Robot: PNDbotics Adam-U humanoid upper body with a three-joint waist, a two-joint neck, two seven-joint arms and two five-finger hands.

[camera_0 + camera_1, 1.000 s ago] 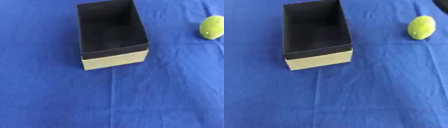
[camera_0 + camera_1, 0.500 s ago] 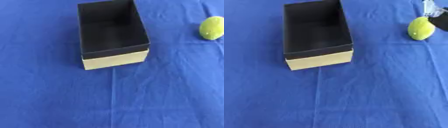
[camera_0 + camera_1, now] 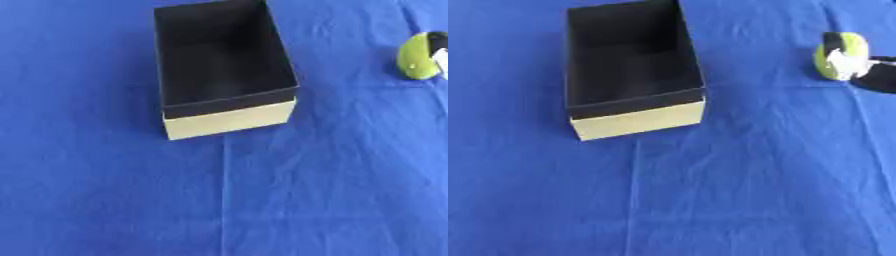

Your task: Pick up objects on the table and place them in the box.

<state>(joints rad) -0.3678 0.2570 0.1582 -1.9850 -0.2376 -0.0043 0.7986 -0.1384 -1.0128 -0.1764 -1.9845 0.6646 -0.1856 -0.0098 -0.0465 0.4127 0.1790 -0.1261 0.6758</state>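
Note:
An open box (image 3: pixel 640 120) with a black inside and a cream front wall stands on the blue cloth, left of centre at the back. It looks empty. A yellow-green rounded object (image 3: pixel 826 59) lies on the cloth at the far right. My right hand (image 3: pixel 875 76), black with a pale part, reaches in from the right edge and lies over the right side of the green object, covering part of it. It is blurred, so its hold does not show. My left hand is outside both views.
A blue cloth (image 3: pixel 262 200) with a few creases covers the whole table. Nothing else lies on it in view.
My right hand has come in from the right edge and now overlaps the green object. The box and the green object have stayed where they were.

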